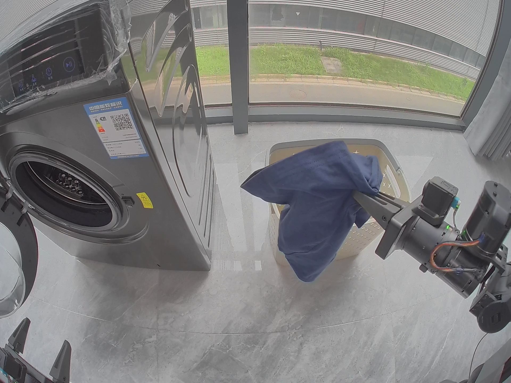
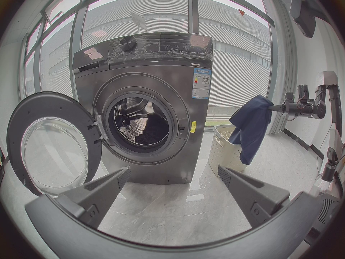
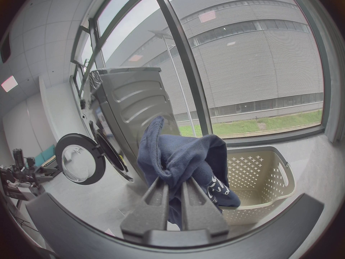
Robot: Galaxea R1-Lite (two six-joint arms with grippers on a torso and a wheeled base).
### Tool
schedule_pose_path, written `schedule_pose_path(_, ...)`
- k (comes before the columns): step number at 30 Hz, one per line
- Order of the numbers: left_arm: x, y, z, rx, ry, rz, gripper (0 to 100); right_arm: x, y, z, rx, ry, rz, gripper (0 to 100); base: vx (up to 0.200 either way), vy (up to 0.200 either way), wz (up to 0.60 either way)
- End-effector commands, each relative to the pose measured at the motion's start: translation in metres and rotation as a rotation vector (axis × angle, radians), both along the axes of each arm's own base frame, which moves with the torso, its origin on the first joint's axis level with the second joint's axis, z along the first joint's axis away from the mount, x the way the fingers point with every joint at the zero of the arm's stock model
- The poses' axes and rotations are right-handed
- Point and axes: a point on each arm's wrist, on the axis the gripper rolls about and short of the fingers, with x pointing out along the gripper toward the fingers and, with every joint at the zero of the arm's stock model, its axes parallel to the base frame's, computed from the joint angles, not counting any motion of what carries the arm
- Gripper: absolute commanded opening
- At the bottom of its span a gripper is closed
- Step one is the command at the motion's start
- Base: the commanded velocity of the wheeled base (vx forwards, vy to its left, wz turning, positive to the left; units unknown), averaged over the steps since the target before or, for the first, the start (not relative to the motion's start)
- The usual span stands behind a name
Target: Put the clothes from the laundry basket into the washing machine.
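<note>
A navy blue garment hangs in the air over the cream laundry basket, draping down its front side. My right gripper is shut on the garment's upper edge; the same cloth bunches between its fingers. The grey washing machine stands to the left of the basket with its round door swung open and the drum exposed. My left gripper is open and empty, held up in the air, in front of the drum opening.
A tall window with a dark pillar runs behind the machine and basket. A grey curtain hangs at the far right. Pale marble floor lies between the machine, the basket and me.
</note>
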Motion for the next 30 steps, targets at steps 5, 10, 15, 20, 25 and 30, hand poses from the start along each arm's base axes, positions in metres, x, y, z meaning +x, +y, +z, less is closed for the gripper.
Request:
schedule_pose_path(5,0.0000,0.0000,-0.0049,-0.001,0.002,-0.002,100,-0.0237,-0.0103,0.0299,0.066,-0.092,0.026,0,0.000,0.000,0.00)
schedule_pose_path(10,0.0000,0.0000,-0.0049,-0.001,0.002,-0.002,100,-0.0237,-0.0124,0.0303,0.066,-0.091,0.020,0,-0.200,0.000,0.00)
schedule_pose_path(15,0.0000,0.0000,-0.0049,-0.007,0.002,-0.002,100,-0.0229,-0.0126,0.0267,0.058,-0.079,0.017,0,-0.200,0.000,0.00)
schedule_pose_path(20,0.0000,0.0001,-0.0049,-0.011,0.002,0.003,100,-0.0215,-0.0125,0.0255,0.057,-0.074,0.012,0,-0.200,0.000,0.00)
schedule_pose_path(25,0.0000,0.0002,-0.0049,-0.016,0.002,0.004,100,-0.0205,-0.0120,0.0242,0.057,-0.057,-0.052,0,-0.200,0.000,0.00)
schedule_pose_path(30,0.0000,0.0002,-0.0048,-0.016,0.001,0.006,100,-0.0193,-0.0133,0.0228,0.049,-0.040,-0.079,0,-0.040,0.000,0.00)
